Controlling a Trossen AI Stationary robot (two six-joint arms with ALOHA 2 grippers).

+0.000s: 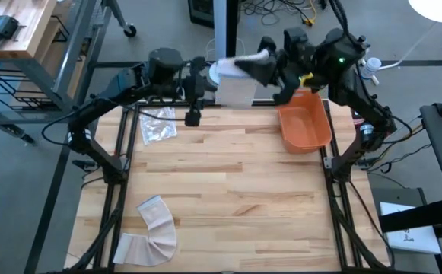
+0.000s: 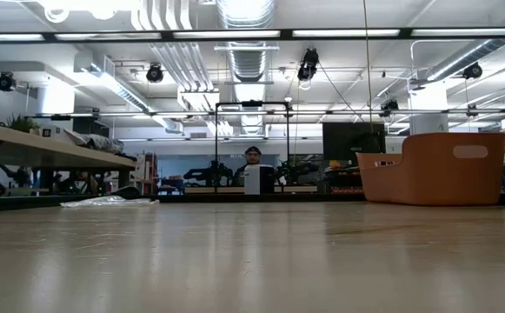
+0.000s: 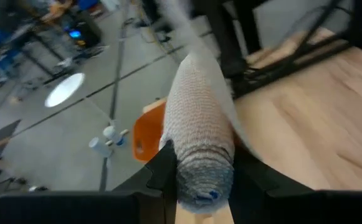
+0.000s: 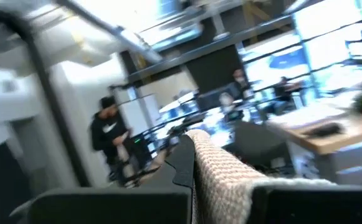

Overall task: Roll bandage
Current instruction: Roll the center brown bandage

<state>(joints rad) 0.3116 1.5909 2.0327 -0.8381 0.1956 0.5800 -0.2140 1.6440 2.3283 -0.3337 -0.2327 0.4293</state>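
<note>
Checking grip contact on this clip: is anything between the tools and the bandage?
Nothing visible. The left tool grips the rolled bandage directly, and the right tool is shut on its loose end, above the table's far edge.

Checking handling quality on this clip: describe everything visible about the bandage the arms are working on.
The bandage is a pale, beige-white woven gauze, partly wound into a thick roll. The left gripper clamps the roll between its fingers, its rolled end facing the left wrist camera. A loose strip runs to the shut right gripper. In the high view it hangs raised between both arms, past the table's far edge.
</note>
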